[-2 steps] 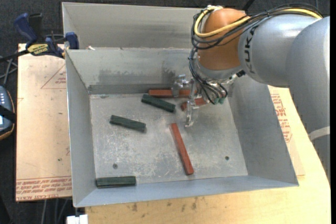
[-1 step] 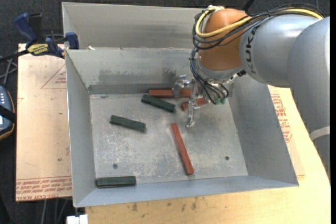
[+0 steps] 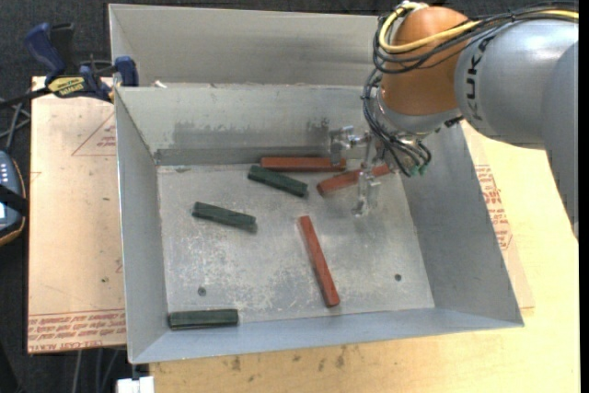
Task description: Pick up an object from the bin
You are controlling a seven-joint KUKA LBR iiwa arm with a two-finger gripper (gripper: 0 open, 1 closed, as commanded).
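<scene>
Six sticks lie in bin (image 3: 276,290). Gripper (image 3: 366,189) sits at right end of short red stick (image 3: 337,184), far right; cannot tell if wide or narrow. Lift straight, clear of green stick (image 3: 278,182) alongside.

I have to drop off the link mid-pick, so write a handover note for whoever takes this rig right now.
Tool: low at the back right of the grey metal bin, at the end of a short tilted red flat bar; a grip on it cannot be confirmed.
Other things: long red bar by the back wall, dark green bar next to it, mid-left green bar, centre red bar, front-left green bar.
Done: nothing lifted clear of the bin.
Left: secure one bar and raise it out.
</scene>
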